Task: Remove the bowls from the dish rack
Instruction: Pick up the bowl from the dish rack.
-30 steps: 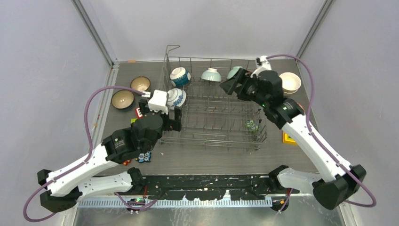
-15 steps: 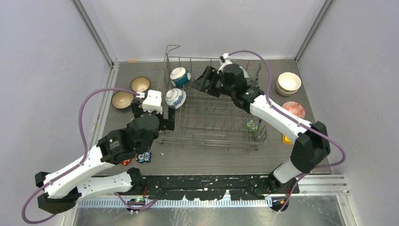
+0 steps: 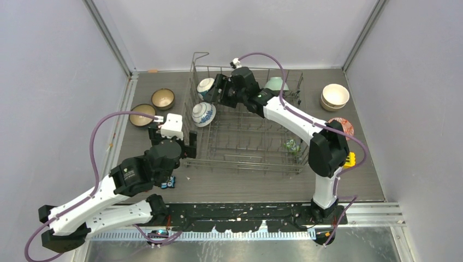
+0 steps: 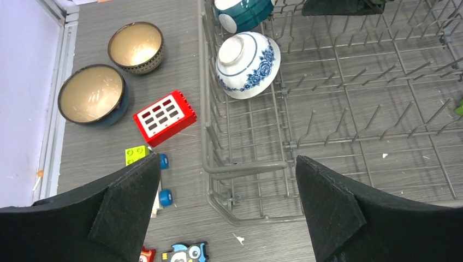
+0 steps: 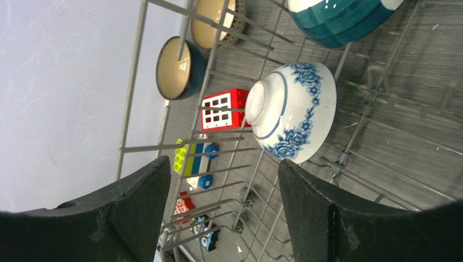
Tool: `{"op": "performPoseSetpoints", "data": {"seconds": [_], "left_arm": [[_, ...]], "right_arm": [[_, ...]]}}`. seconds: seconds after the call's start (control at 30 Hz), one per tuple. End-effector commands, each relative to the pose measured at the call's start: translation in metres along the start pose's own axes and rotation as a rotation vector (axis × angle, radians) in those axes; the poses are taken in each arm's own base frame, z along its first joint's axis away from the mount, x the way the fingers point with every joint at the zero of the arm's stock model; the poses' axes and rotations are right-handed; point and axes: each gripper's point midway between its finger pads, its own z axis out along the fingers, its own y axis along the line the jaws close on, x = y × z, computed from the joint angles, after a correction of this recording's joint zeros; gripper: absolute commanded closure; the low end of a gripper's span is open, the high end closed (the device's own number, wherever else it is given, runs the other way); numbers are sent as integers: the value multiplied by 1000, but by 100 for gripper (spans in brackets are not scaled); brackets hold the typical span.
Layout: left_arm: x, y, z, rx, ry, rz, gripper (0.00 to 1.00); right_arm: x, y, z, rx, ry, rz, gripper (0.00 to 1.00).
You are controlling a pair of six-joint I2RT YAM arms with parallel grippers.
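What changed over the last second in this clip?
The right gripper swung left across the far side of the dish rack, from its right end to beside the teal bowl, jaws open and empty. The left gripper drew back slightly, also open. Nothing was grasped or released; the teal bowl and the blue-and-white bowl stayed in the rack.
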Motion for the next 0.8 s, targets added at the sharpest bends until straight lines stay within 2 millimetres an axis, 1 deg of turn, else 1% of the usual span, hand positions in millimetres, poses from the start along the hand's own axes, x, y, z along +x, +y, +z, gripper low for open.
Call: {"op": "performPoseSetpoints", "data": {"seconds": [0.0, 0.17, 0.3, 0.57, 0.67, 0.77], "left_arm": [[3, 3, 0, -10, -4, -25, 6], [5, 1, 1, -6, 1, -25, 7], [8, -1, 3, -1, 9, -24, 7], [15, -7, 5, 12, 26, -24, 7], [16, -8, 6, 15, 28, -24, 9], [17, -8, 6, 16, 34, -24, 10]], "right_arm": [[-11, 4, 3, 25, -8, -62, 24], [-1, -15, 19, 83, 36, -62, 23], [3, -26, 27, 109, 42, -40, 21], [11, -32, 39, 60, 53, 54, 20], [13, -41, 43, 47, 57, 106, 20], [14, -44, 45, 38, 55, 129, 19]]}}
